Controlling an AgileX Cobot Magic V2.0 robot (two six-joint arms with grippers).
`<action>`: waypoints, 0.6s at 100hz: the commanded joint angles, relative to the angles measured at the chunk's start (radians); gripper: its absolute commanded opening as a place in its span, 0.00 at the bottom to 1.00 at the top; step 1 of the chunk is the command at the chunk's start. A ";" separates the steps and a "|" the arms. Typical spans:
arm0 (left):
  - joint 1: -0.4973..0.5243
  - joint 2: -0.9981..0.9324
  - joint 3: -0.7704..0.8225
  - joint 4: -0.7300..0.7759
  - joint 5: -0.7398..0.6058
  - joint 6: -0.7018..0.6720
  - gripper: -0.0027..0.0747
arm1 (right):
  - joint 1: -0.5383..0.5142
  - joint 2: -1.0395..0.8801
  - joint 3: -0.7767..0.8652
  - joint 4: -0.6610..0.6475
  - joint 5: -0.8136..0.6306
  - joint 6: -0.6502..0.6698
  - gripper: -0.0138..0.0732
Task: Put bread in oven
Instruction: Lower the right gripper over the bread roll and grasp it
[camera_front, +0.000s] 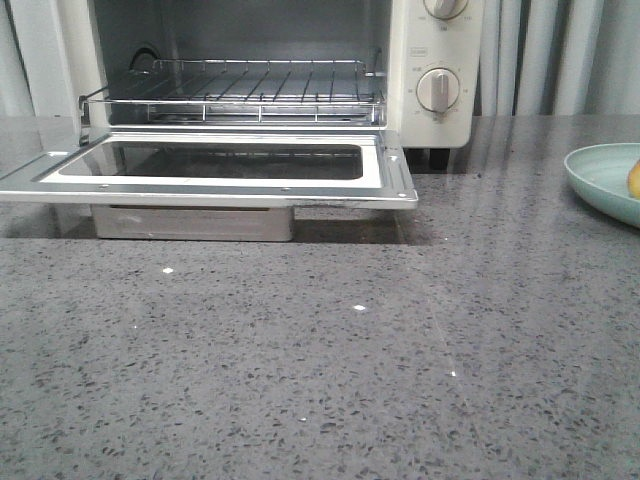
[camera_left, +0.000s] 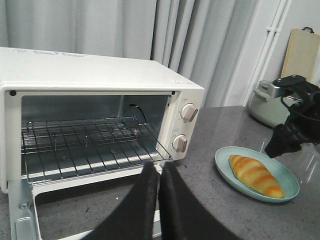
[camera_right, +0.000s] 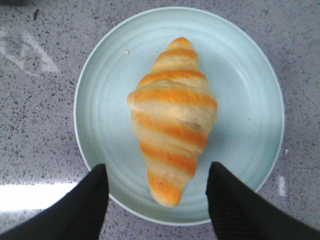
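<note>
Mostly cropped bread — plate half-seen.

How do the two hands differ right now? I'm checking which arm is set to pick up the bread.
The right hand is open, its fingers on either side of the bread's near end over the pale green plate. The left hand is shut, fingers pressed together, in front of the oven's open door, nothing between them. Both have black fingers.
</note>
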 joint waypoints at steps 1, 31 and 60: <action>0.003 0.004 -0.026 0.000 -0.070 -0.004 0.01 | -0.022 0.021 -0.058 -0.040 0.000 -0.010 0.61; 0.003 0.004 -0.026 0.000 -0.070 -0.004 0.01 | -0.175 0.096 -0.067 0.117 -0.039 -0.068 0.61; 0.003 0.004 -0.026 0.000 -0.070 -0.004 0.01 | -0.189 0.162 -0.067 0.129 -0.087 -0.075 0.61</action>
